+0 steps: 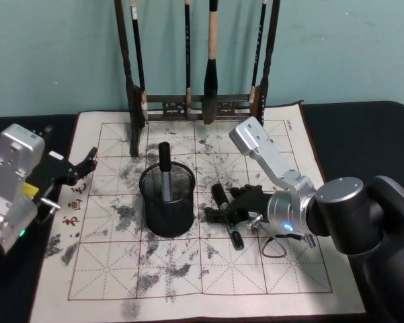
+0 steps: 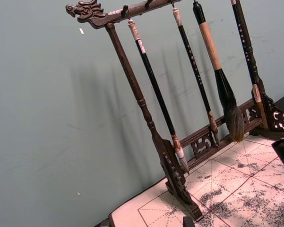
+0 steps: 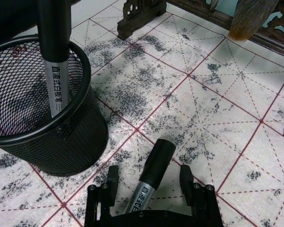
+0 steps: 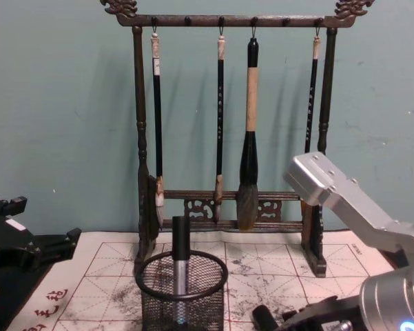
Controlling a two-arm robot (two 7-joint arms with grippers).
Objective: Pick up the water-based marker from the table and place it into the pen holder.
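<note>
Your left gripper (image 1: 89,163) sits idle well to the left of the round black wire-mesh pen holder (image 1: 167,202), spread open and empty. The pen holder stands upright on the white gridded, ink-stained practice mat (image 1: 282,269), with 1 black-capped second marker (image 1: 165,168) already leaning inside it. Just to the right of the pen holder lies the water-based marker (image 3: 157,156), a slim stick with a black cap and a silver printed barrel. It lies flat on the mat, cap end away from you. Your right gripper (image 3: 149,176) is low over it, released, with 1 finger on each side of the barrel and a gap on both sides; nothing is gripped yet.

Expect the marker to be light and rigid, so it should need little force. Its round, smooth plastic could still roll on the mat or twist between the pads. Take it across the barrel just below the cap, so it hangs balanced and you can tip it upright over the rim.
</note>
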